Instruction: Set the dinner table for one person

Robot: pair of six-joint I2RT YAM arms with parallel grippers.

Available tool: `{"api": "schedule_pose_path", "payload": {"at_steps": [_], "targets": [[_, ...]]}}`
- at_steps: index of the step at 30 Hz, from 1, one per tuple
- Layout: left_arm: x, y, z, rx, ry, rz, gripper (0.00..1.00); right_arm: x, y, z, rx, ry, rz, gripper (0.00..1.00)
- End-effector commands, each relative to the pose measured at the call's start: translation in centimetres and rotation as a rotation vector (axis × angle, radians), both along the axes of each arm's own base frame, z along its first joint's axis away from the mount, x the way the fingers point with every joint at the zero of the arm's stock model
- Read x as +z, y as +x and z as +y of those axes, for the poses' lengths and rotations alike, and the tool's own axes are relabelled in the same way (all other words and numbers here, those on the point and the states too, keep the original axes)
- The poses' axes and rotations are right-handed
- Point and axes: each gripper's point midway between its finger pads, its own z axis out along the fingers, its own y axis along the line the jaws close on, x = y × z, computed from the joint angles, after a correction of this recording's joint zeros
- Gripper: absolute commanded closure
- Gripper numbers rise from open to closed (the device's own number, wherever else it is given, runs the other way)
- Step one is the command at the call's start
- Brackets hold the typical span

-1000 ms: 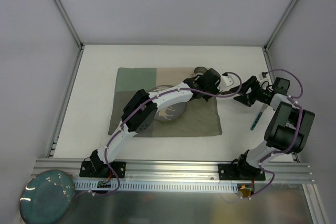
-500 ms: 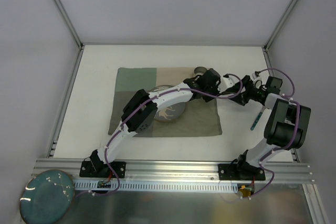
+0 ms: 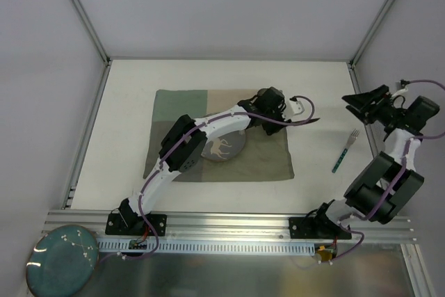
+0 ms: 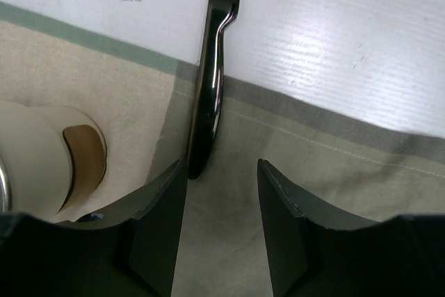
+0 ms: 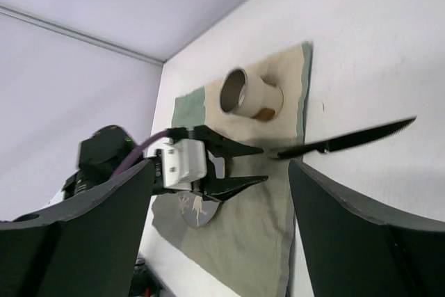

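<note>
Nearly set: plate [image 3: 226, 149], cup [image 5: 250, 94] and knife [image 4: 211, 67] at the mat [image 3: 264, 161], fork [image 3: 345, 151] out on the table [image 3: 125, 116] yet to place; left fingers [image 4: 156, 234] and right fingers [image 5: 83, 234] spread, empty.

1. My right gripper [image 5: 221, 172] frames the view, dark fingers [image 5: 90, 234] spread wide, nothing between them.
2. A dark knife [image 5: 348, 138] lies across the cloth mat's [image 5: 257, 241] edge, serrated blade out on the white dinner table [image 5: 361, 46].
3. The left gripper [image 5: 264, 164] hangs over the mat, jaws apart, tips just beside the knife's handle end.
4. A beige mug [image 5: 252, 94] with a brown spot sits on the mat's beige patch.
</note>
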Motion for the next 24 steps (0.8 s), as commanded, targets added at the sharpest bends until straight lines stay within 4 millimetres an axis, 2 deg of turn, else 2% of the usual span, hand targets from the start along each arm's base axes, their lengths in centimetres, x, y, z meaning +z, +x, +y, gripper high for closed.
{"api": "schedule_pose_path", "payload": {"at_steps": [1,2,4,15,24], "targets": [[0.5,1.1,0.4,-0.017,-0.027,0.038,0.55,7.5,-2.1,-1.2,0.009,-0.097,-0.197,0.18],[0.5,1.6,1.0,-0.002,-0.027,0.058,0.55,8.2,-2.5,-1.6,-0.004,-0.112,-0.214,0.17],[0.6,1.6,0.8,-0.016,-0.047,0.085,0.56,9.1,-3.4,-2.4,-0.029,-0.130,-0.236,0.17],[0.9,-1.6,0.1,-0.127,-0.091,0.246,0.57,7.6,-4.4,-3.4,-0.058,-0.078,-0.199,0.17],[0.5,-1.7,-0.6,-0.136,-0.083,0.260,0.56,8.2,-4.8,-3.1,-0.045,-0.072,-0.207,0.17]]}}
